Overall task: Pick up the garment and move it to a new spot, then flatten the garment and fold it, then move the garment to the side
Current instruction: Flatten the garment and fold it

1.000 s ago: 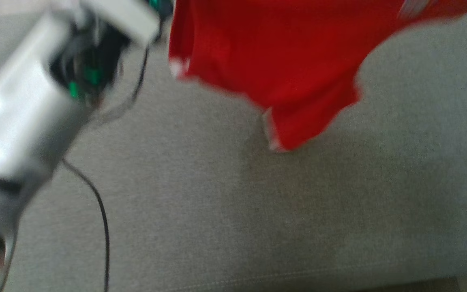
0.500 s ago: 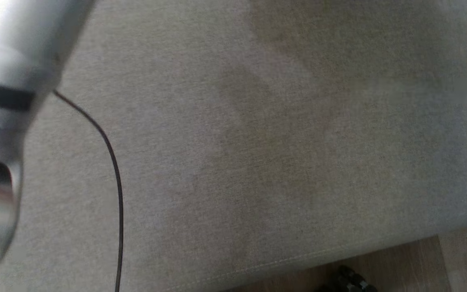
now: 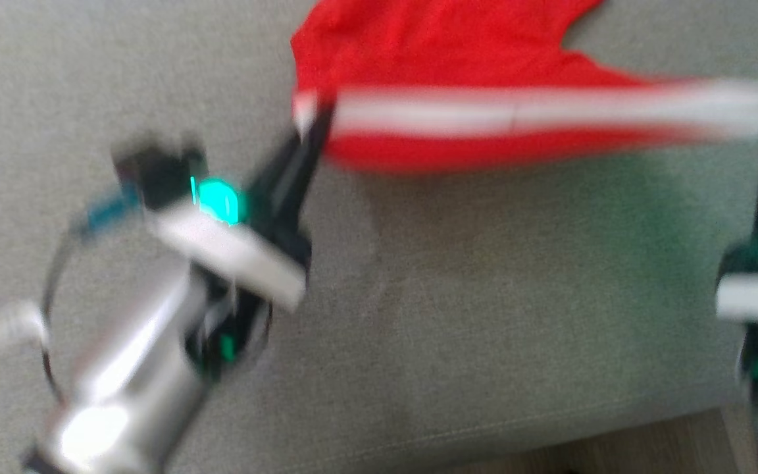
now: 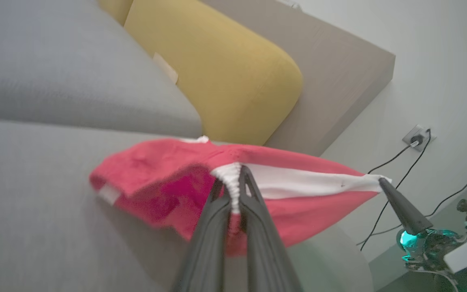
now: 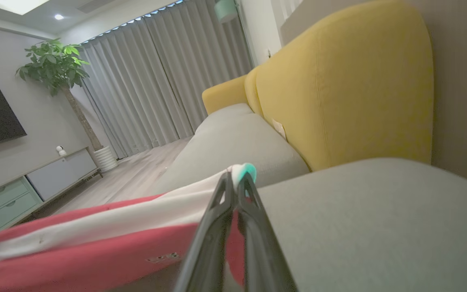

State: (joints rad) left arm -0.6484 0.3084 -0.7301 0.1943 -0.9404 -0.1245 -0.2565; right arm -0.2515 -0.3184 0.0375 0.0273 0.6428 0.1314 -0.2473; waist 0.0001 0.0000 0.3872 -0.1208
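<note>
Garment (image 3: 458, 59) stretched over sofa (image 3: 484, 296).
You see red cloth, white band (image 3: 517, 112); left pincer (image 4: 233, 182) and right pincer (image 5: 235, 178) clamp it; print (image 5: 164, 257) unreadable.

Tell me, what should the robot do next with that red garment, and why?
Probably lower it flat onto the grey sofa seat: the left gripper and right gripper pinch the red garment by its white band, stretched taut between them.
</note>
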